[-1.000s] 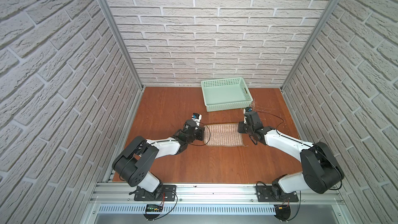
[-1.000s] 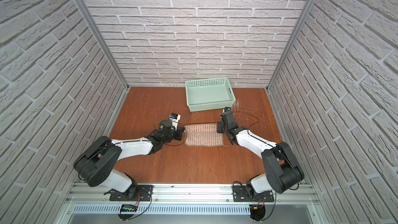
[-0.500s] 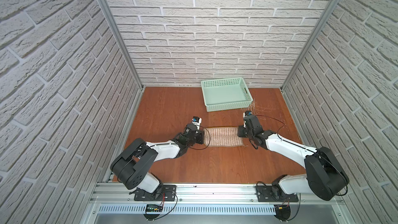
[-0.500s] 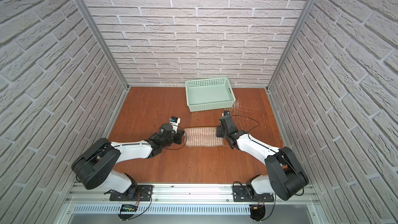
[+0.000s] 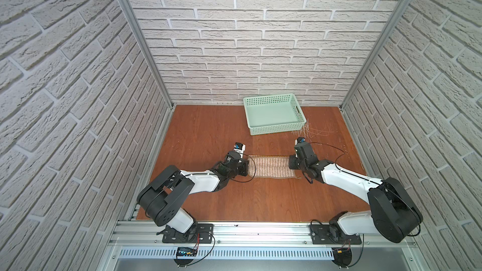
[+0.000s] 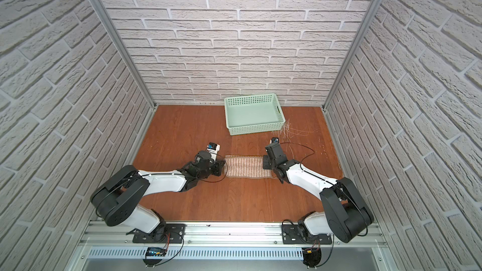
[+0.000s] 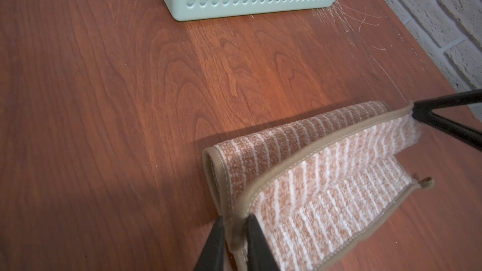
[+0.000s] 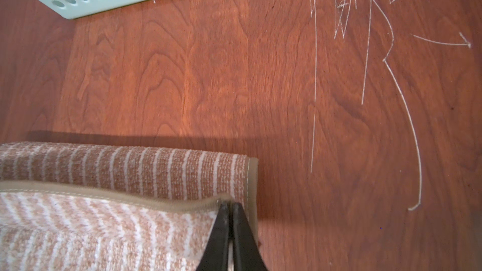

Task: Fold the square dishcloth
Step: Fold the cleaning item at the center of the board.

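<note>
at the left end, the left gripper (image 7: 234,221) has the upper layer's hem lying between jaws that stand slightly apart; whether they pinch it or only flank it i cannot tell; from there the square dishcloth (image 5: 271,166) stretches rightward on the table (image 5: 208,131), doubled over into a strip, its long axis running straight from one gripper to the other, rolled fold on the far side towards the basket (image 5: 276,129), free hems on the near side; at the right end, the right gripper (image 8: 229,205) is pinched tight on the top hem's corner; each arm sits at its own short end, equally near, so a second fold would likely carry one end along that axis onto the other.
</note>
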`<state>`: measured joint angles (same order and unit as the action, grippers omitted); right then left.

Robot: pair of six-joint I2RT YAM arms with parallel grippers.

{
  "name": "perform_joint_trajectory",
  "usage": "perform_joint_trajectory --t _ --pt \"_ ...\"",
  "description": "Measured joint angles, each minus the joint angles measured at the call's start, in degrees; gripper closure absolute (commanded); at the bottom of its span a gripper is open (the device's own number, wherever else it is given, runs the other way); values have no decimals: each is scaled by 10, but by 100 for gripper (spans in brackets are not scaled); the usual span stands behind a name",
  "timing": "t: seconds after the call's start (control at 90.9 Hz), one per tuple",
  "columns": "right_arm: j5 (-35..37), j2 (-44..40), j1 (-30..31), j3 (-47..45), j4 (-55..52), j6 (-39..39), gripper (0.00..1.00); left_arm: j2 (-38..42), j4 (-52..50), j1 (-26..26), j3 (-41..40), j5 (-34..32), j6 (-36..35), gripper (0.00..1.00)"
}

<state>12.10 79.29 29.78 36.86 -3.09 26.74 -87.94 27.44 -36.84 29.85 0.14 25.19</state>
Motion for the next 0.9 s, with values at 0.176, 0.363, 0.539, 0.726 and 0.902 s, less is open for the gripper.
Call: perform_joint_trajectory --t 0.176,0.363,0.539,0.726,0.902 --pt "2 0 2 -13 -1 8 81 -2 1 -4 -5 0 6 73" --pt "2 -1 9 -28 -7 25 76 -5 4 -10 -22 0 17 61" --pt "2 -16 13 -41 -25 46 70 -5 3 -18 -37 1 24 46" --pt "6 -50 16 -47 -57 65 63 18 -5 -24 -44 5 28 4" --pt "12 -61 18 -47 -92 82 63 67 -26 -32 -54 5 32 2"
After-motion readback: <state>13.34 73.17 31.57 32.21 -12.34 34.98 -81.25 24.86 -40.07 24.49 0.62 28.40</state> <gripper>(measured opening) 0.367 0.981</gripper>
